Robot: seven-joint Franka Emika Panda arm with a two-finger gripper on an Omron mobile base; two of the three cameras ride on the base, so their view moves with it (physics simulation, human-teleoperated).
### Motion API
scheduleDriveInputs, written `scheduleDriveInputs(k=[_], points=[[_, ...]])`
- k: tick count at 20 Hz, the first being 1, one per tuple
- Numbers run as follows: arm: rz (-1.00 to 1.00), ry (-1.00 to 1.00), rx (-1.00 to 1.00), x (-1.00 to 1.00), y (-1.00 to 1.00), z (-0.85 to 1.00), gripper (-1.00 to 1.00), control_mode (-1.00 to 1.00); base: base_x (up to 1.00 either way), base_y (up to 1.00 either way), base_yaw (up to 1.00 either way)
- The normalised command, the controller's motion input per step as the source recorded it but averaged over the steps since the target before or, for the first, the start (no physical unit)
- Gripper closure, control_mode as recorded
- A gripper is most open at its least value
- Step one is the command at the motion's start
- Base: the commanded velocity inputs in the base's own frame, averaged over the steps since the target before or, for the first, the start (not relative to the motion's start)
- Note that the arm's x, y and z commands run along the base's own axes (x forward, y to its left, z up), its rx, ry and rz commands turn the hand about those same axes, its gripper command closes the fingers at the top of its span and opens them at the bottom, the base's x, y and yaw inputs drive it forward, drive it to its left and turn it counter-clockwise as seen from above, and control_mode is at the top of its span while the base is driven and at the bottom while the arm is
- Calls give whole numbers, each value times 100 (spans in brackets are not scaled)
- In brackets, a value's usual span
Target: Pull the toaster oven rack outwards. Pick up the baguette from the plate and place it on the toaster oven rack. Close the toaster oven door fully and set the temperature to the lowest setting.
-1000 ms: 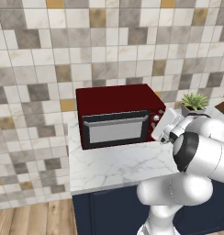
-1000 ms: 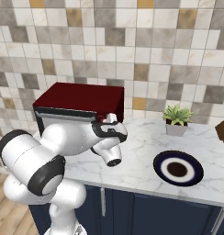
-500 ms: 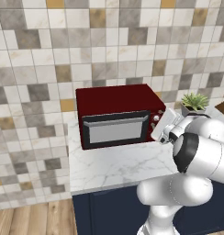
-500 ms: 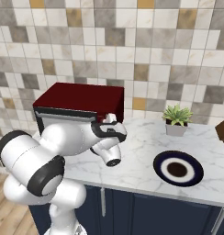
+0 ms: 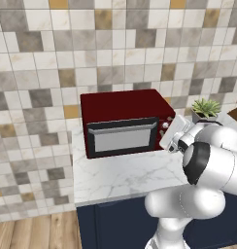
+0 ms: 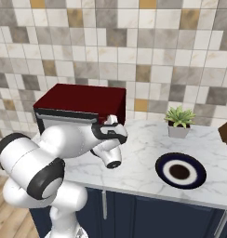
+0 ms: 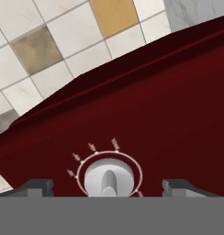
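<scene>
While the claw (image 7: 104,187) stands wide at the bottom of the hand frame, its two dark tips flank a small round silver knob (image 7: 109,179) on the boxy dark red toaster oven (image 5: 125,121). That knob looks rigid and smooth, probably slippery; pinching its raised centre ridge seems best. Farther back, centre of the left base frame, the black-framed door (image 5: 123,137) sits shut. Compared with a second ago, the arm has barely moved.

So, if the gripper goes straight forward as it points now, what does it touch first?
Most likely the round silver knob on the toaster oven, which sits centred between the open gripper's fingertips; the remaining depth is unclear.
</scene>
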Motion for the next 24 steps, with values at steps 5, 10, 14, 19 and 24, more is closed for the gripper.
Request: scheduleDriveInputs(k=[5, 10, 14, 19, 24], points=[[0, 7, 8, 24, -71, 0, 100, -100, 0, 0, 0], [0, 5, 8, 37, -65, 0, 100, -100, 0, 0, 0], [0, 3, 7, 24, -44, 0, 100, -100, 0, 0, 0], [0, 0, 8, -16, -8, 0, 100, -100, 0, 0, 0], [0, 1, 3, 8, -4, 0, 100, -100, 0, 0, 0]])
